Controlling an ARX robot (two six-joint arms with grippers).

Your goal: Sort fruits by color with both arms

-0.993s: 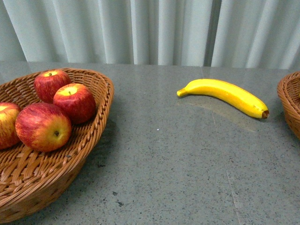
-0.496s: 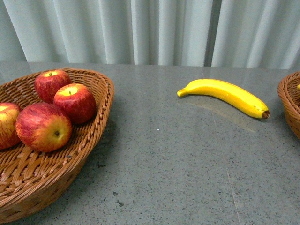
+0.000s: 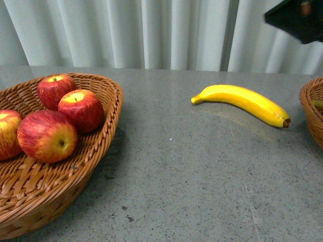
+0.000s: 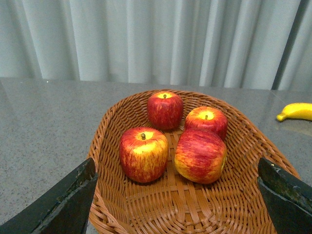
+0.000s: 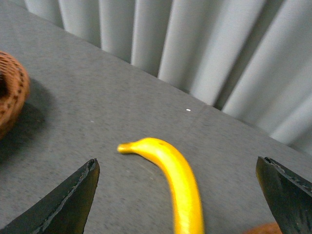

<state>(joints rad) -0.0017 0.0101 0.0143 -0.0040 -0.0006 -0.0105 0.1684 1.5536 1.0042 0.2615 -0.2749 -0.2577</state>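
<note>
- Front view: a big brown left basket (image 3: 108,108) sits on the gray table (image 3: 192,181), over on my left side. Four red apples (image 3: 47,136) with yellow patches lie in it, close together. A long yellow banana (image 3: 242,101) lies flat on the bare table between the left basket and the right basket (image 3: 310,111). It is nearer the right one and touches neither. Something yellow peeks out inside the right basket, but I see too little to tell what it is. A black bit of my right arm (image 3: 298,17) shows high up, near the right basket. A pale curtain (image 3: 151,33) hangs behind the table.
- Left wrist view: my left claw (image 4: 175,200) is by the near end of the left basket. Its two black fingers (image 4: 63,204) are spread wide apart, and nothing is between them. All four apples sit in the basket beyond the fingers. The tip of the banana shows on the table, well apart from this basket.
- Right wrist view: my right claw (image 5: 178,200) is over the banana. Its fingers are spread wide, one on each side of the banana, and they do not touch it. The banana lies on the table and looks a bit blurry.
</note>
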